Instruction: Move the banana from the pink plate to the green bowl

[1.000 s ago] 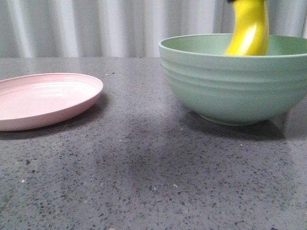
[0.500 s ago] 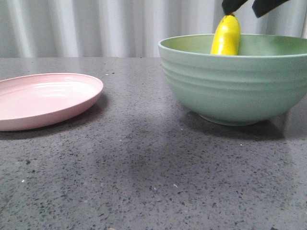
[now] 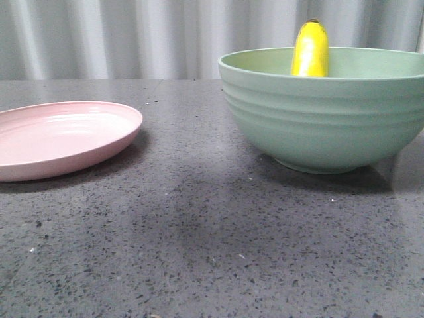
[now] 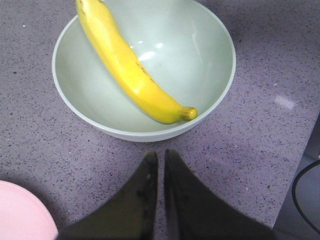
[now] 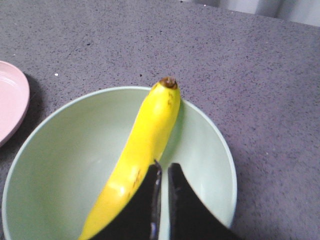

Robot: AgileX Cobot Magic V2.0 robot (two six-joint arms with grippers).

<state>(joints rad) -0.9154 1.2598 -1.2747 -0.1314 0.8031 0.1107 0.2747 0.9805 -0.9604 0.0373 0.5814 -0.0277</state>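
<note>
The yellow banana [image 3: 311, 50] lies in the green bowl [image 3: 318, 119], leaning on the inner wall with one end poking above the rim. The left wrist view shows the banana [image 4: 125, 65] slanting across the bowl [image 4: 200, 55], dark tip near the rim. My right gripper [image 5: 163, 167] hangs above the bowl [image 5: 210, 150] beside the banana [image 5: 145, 140], jaws together and holding nothing. My left gripper [image 4: 161, 154] is shut and empty over the table just outside the bowl. The pink plate [image 3: 59, 136] sits empty at the left. No gripper shows in the front view.
The dark grey speckled table [image 3: 199, 238] runs from the plate to the bowl. A pale curtain [image 3: 132, 40] hangs behind. The plate's edge also shows in the left wrist view [image 4: 20, 215] and the right wrist view [image 5: 10, 100]. A table edge and cable [image 4: 305, 190] lie to the right of the bowl in the left wrist view.
The banana hung upright over the bowl from the right gripper, then dropped in and settled against the wall. The gripper let go and rose out of the front view.
</note>
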